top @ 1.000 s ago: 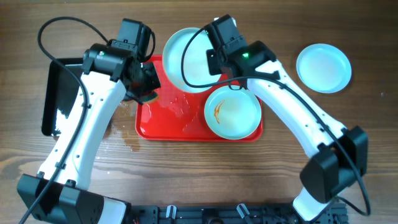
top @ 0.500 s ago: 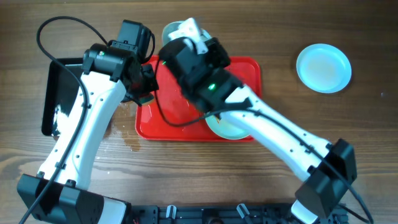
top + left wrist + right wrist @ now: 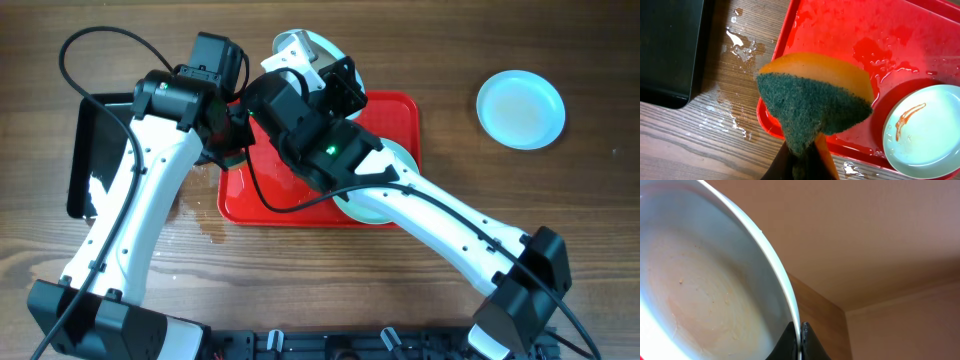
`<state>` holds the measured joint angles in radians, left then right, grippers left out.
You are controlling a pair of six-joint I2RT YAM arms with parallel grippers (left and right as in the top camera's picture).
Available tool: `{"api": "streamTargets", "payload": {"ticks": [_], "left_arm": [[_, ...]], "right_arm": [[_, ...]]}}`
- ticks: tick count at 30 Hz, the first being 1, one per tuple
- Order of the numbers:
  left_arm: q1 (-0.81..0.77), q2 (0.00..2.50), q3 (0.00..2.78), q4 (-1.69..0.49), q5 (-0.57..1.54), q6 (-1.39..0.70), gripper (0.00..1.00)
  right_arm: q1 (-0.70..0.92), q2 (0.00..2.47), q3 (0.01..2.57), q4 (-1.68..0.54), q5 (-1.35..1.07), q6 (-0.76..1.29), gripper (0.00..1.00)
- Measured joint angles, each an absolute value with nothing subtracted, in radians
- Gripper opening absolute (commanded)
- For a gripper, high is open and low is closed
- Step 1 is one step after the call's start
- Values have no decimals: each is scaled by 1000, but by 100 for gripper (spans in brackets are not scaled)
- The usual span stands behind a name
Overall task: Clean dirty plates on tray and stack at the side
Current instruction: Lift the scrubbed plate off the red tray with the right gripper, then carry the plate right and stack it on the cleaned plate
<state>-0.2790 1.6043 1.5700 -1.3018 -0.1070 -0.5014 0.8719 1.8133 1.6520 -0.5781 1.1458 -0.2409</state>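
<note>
Pale plate (image 3: 932, 137) on red tray (image 3: 840, 30) bears an orange-brown streak (image 3: 907, 115).

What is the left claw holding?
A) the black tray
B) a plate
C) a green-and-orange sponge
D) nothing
C: the left wrist view shows the sponge pinched in the left claw, over the edge of the red tray.
</note>
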Motion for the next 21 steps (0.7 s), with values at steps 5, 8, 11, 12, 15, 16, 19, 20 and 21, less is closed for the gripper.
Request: {"api": "streamTargets", "payload": {"ticks": [5,8,11,12,15,16,19,20,21], "left_arm": [[-279,1604,1570,-1298,-107,-501,4],[-279,1604,1570,-1298,-107,-501,4],[-279,1604,1570,-1293,-107,-501,4],[-279,1604,1570,-1294,-107,-501,4],[-279,1604,1570,-1298,-107,-501,4],[-279,1604,1570,-1298,-107,-501,4],[-279,1604,1569,-1298,-107,-501,4],[-279,1604,1569,-1295,-107,-501,4],[-279,1604,1569,-1292,-107,-501,4]], "right_arm": [[853,1813,1652,-669,1052,-149,4],[797,1813,1652,-770,884,4,4],[676,1813,1652,-811,635,177,4],[621,1813,1652,-810,532,223,4],[456,1813,1652,-804,209,300,4],[413,1813,1652,-806,122,315,4],[239,1813,1652,-852,-159,348,4],[178,1813,1652,-885,-221,355,4],[128,1813,1652,-912,-250,360,4]]}}
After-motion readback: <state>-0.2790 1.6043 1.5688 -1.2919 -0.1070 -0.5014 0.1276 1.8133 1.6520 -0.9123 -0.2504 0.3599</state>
